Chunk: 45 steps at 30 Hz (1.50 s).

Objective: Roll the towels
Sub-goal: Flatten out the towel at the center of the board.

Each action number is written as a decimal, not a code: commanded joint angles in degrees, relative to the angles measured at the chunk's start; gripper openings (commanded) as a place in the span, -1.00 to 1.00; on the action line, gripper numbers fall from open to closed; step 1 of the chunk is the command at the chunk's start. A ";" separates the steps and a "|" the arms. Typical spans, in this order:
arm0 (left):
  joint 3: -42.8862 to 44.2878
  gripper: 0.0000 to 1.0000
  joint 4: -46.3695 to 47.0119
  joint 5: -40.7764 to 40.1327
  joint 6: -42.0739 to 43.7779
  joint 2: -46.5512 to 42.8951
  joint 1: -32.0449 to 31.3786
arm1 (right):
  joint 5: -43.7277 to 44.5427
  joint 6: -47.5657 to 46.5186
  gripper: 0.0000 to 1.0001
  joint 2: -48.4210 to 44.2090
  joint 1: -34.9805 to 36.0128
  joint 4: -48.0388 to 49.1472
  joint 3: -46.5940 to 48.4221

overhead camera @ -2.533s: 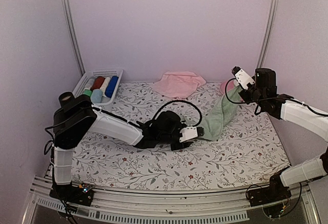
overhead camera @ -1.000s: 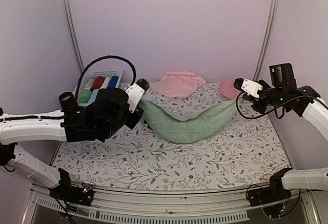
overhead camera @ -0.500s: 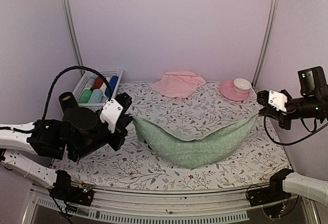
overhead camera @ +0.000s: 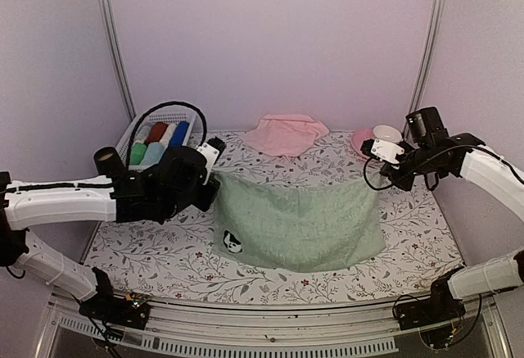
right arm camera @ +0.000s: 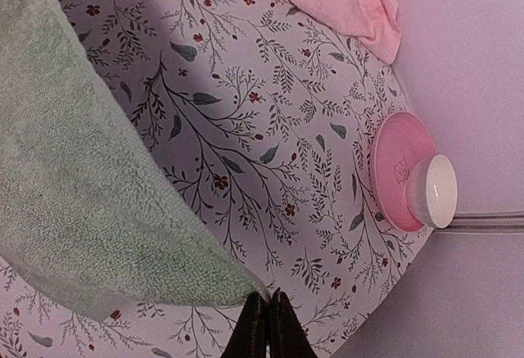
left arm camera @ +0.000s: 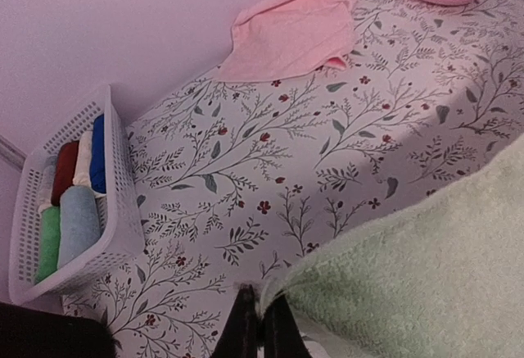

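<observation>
Behind right gripper, half-hidden pink saucer

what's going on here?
Both arms are on the mint green towel. The left gripper is shut on its far left corner and the right gripper is shut on its far right corner. The towel is held up open between them, not yet rolled. The pink towel lies crumpled at the back, untouched. A basket of rolled cloths sits back left, a pink saucer with a cup back right.
</observation>
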 commanded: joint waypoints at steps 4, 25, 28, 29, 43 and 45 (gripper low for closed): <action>12.33 -1.00 5.01 15.97 5.37 24.61 14.01 | 12.97 5.39 -0.96 22.23 -1.34 21.40 4.53; 23.68 -1.00 9.39 10.10 18.47 43.70 24.94 | 23.88 -2.06 -0.96 41.26 -3.25 38.81 7.41; 23.90 -1.00 10.54 9.56 18.99 44.24 25.00 | 23.03 -2.29 -0.96 41.96 -3.25 38.22 8.38; 23.97 -1.00 11.05 9.05 19.08 44.51 25.01 | 22.88 -2.44 -0.96 42.05 -3.25 38.28 8.43; 22.48 -1.00 17.55 1.39 24.56 45.34 24.33 | 21.07 -8.57 -0.96 41.25 -2.94 46.00 6.45; 21.64 -1.00 17.58 1.28 25.44 44.25 23.86 | 19.49 -10.02 -0.96 39.29 -3.07 45.91 4.03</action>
